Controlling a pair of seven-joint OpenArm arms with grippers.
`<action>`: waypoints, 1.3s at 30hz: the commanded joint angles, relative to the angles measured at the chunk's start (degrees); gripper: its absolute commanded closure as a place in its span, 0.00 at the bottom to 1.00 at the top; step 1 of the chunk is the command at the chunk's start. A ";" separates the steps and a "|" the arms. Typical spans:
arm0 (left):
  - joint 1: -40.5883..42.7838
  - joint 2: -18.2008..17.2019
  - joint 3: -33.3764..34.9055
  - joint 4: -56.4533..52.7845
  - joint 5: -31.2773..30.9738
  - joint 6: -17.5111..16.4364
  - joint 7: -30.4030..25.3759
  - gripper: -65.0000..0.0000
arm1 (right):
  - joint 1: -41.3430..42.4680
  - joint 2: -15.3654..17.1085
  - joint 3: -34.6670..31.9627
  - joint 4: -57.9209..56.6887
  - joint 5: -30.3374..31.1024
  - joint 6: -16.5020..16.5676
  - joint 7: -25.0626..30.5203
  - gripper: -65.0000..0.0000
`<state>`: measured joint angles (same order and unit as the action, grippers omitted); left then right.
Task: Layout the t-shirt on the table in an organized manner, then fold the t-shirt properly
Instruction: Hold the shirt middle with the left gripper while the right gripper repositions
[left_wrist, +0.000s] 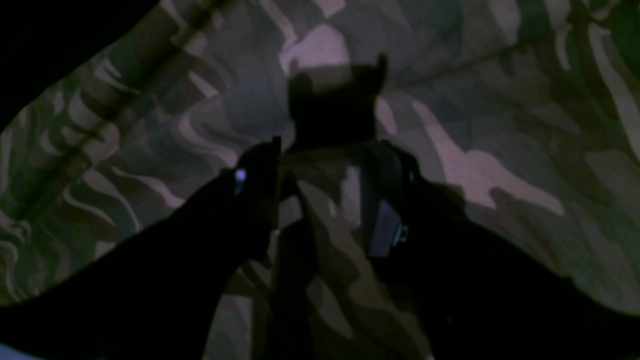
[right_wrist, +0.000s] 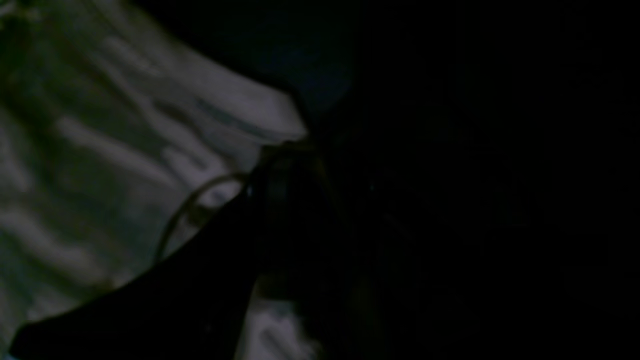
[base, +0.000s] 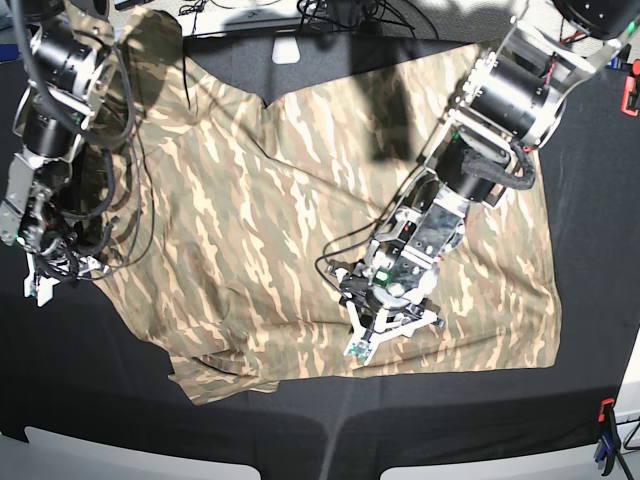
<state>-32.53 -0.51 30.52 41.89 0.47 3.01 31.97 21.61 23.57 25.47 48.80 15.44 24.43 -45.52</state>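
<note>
Black cloth covered your desk (base: 300, 430); the camouflage t-shirt (base: 270, 220) lay across it. Your left jaws (left_wrist: 325, 200) stood apart above the fabric; your right jaws were partly open.

Camouflage-printed cloth (right_wrist: 115, 155) occupies the left of the frame, its pale edge sloping down toward the centre; a thin cable (right_wrist: 187, 202) curves across it. Dark, indistinct gripper fingers (right_wrist: 215, 260) rise from below.
</note>
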 joint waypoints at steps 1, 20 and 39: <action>-0.81 0.00 -0.13 0.26 0.59 0.22 1.88 0.61 | 0.96 -0.09 -0.20 0.22 2.36 2.82 -2.67 0.73; -0.79 0.00 -0.13 0.26 0.59 0.22 3.39 0.61 | -5.70 5.99 -0.20 2.73 7.82 14.16 -13.88 1.00; -0.79 0.00 -0.13 0.26 0.59 0.22 3.58 0.61 | -35.10 11.47 17.90 18.47 7.74 15.57 -18.64 1.00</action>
<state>-32.53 -0.03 30.52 42.11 0.34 2.81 33.43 -12.80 32.84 42.76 67.31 28.34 41.47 -60.84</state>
